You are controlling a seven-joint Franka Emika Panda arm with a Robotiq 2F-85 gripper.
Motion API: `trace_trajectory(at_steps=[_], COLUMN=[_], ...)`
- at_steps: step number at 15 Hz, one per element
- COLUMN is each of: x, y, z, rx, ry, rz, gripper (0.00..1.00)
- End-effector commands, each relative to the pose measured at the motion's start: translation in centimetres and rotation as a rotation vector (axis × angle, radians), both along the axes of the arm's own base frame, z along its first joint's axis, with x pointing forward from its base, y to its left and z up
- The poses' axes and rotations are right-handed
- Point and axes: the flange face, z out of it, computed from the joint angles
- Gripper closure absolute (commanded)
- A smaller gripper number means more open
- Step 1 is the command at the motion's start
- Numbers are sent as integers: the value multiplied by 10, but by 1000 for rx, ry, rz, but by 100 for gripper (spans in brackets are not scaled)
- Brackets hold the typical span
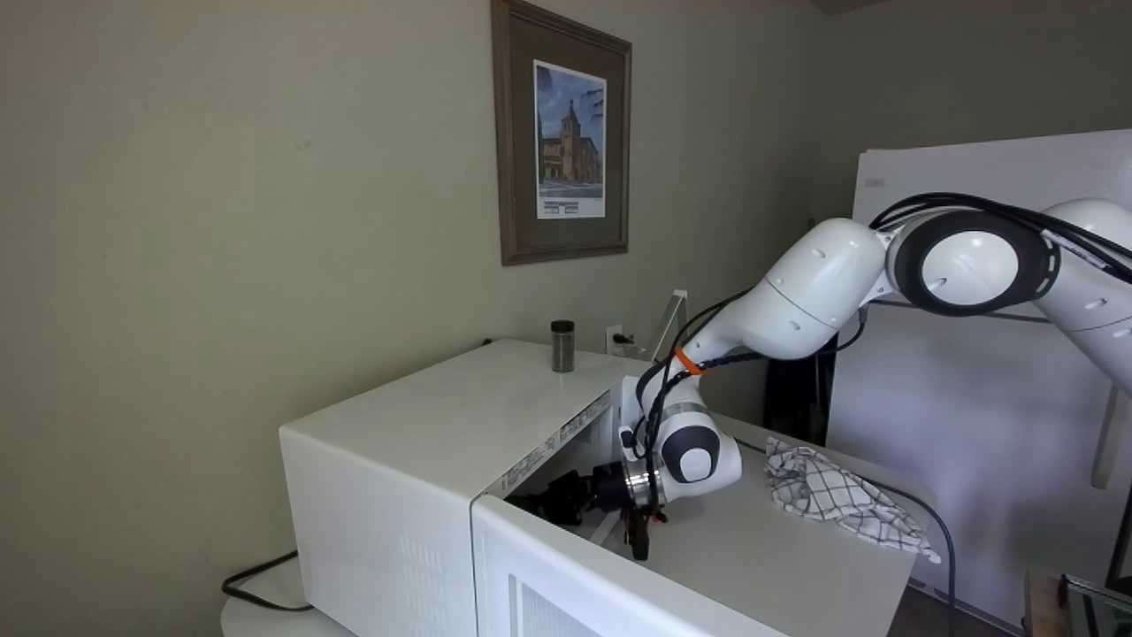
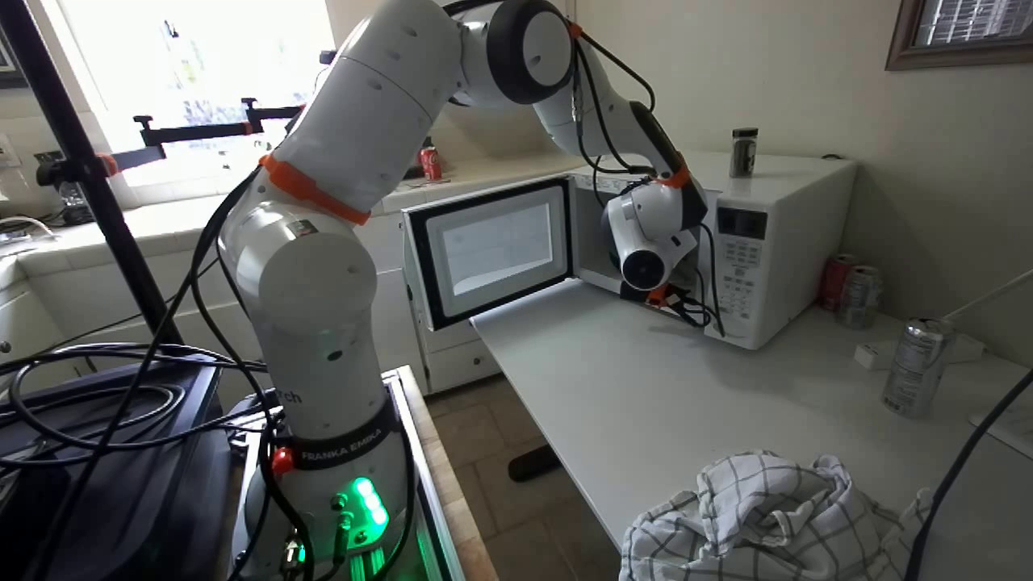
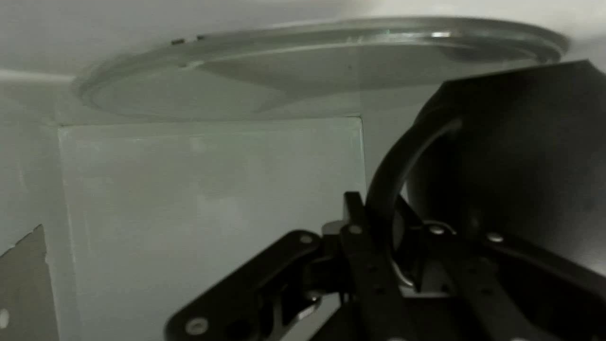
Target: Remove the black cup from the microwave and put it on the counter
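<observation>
Reaching over the wide white table (image 2: pixel 686 387), most likely the place for setting down, into the microwave (image 1: pixel 416 460) standing on it, past a wide-swung door (image 2: pixel 500 252) — presumably to give a clear way in and out, and worth minding during withdrawal. Inside, near the glass turntable (image 3: pixel 402 33), holding the black cup (image 3: pixel 511 161); cannot tell whether resting on it or raised off. Clamped with the end effector (image 3: pixel 378 208) from both sides onto the cup's slim handle (image 3: pixel 395 163) — likely to avoid spanning the broad body, more awkward in so tight a space
</observation>
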Motion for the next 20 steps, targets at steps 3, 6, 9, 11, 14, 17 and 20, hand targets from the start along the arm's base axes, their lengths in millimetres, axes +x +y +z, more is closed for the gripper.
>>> trace_trajectory(at_steps=[3, 6, 9, 11, 14, 17, 20], x=[-5, -6, -6, -6, -7, -9, -10], y=[-9, -13, -16, -18, -20, -24, -26], z=[1, -2, -4, -5, -7, -8, -10], rx=[87, 101, 120, 136, 174, 205, 244], ry=[-27, -27, -29, -31, -42, -54, -66], rz=[7, 6, 7, 8, 24, 33, 47], gripper=[96, 96, 96, 96, 96, 96, 96])
